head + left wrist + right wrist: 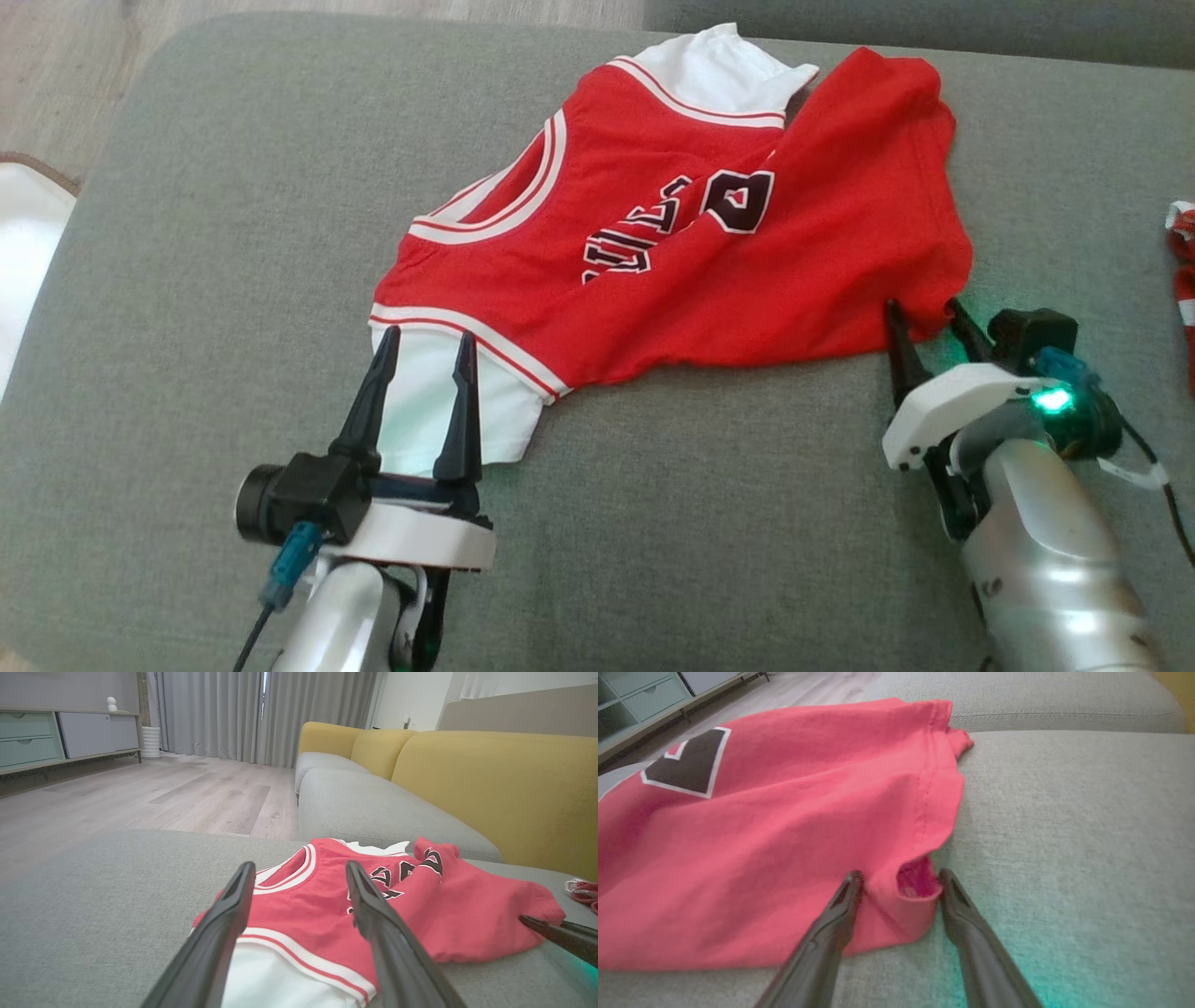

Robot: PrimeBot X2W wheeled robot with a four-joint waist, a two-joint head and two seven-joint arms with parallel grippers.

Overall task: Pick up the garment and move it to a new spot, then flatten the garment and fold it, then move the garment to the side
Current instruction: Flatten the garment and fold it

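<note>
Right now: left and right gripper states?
Left gripper: open, empty, over white sleeve of red fabric jersey.
Right gripper: open, straddling the jersey's hem corner, not clamped.

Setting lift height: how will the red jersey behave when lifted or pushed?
Likely floppy: the jersey lies creased, one flap folded over its lettering, so it should sag between grasp points. Probably light: thin fabric, hem corner curling up at the right gripper. Pushed, it would likely bunch on the textured cushion rather than slide.

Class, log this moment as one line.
jersey: crumpled on cushion | left gripper: open, over sleeve | right gripper: open, fingers astride hem corner
</note>
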